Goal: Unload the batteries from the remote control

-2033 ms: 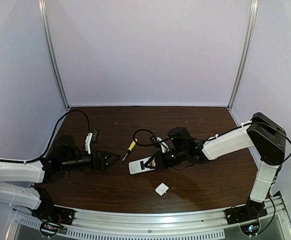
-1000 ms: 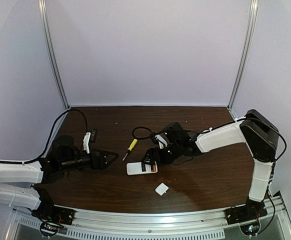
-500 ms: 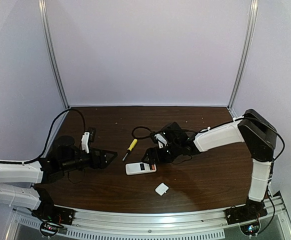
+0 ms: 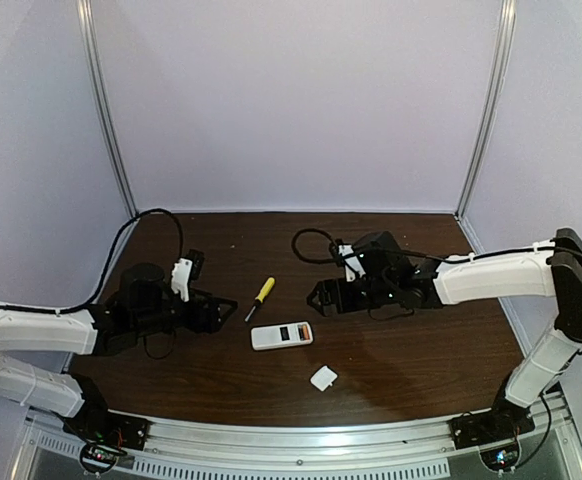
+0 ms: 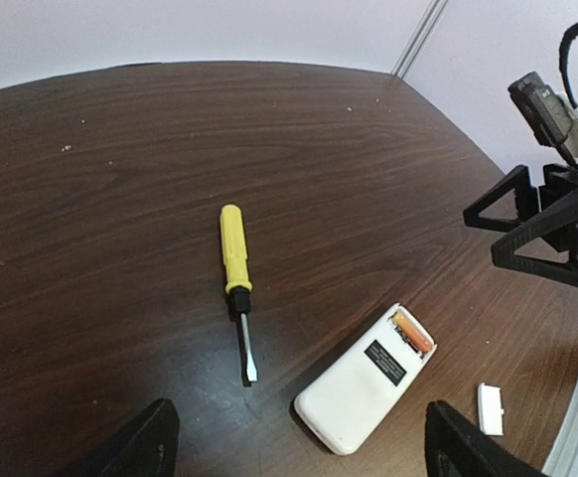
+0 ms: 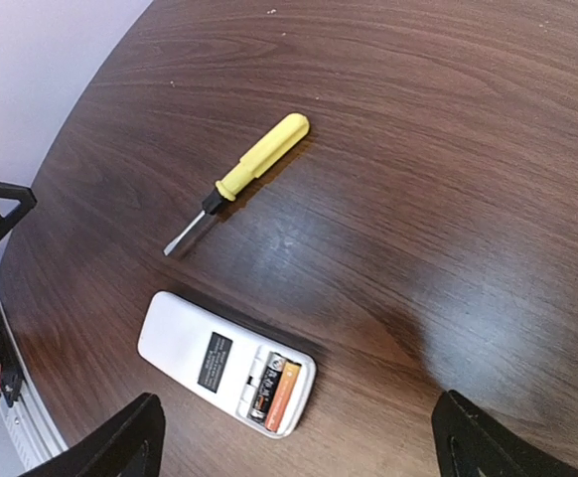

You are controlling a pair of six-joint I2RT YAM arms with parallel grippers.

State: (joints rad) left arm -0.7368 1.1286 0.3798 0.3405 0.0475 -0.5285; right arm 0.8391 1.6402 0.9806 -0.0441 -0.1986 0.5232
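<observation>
The remote control (image 4: 282, 335) lies flat on the table, white back up, its compartment uncovered. In the right wrist view the remote control (image 6: 210, 358) shows two batteries (image 6: 275, 388) side by side in the compartment, one black and one orange. From the left wrist, the remote control (image 5: 359, 388) shows only an orange battery (image 5: 412, 333). My left gripper (image 4: 221, 308) is open, left of the remote and apart from it. My right gripper (image 4: 323, 297) is open too, up and to the right of the remote. Nothing sits between either pair of fingers (image 5: 155, 445) (image 6: 130, 437).
A yellow-handled screwdriver (image 4: 261, 297) lies between the two grippers, just behind the remote. A small white square cover (image 4: 323, 378) rests near the table's front edge. Black cables loop behind each arm. The metal rail runs along the near edge.
My right gripper has let go of the remote, opened wider and drawn back to the right. The remote now lies flat on the table. My left arm has stayed almost where it was.
</observation>
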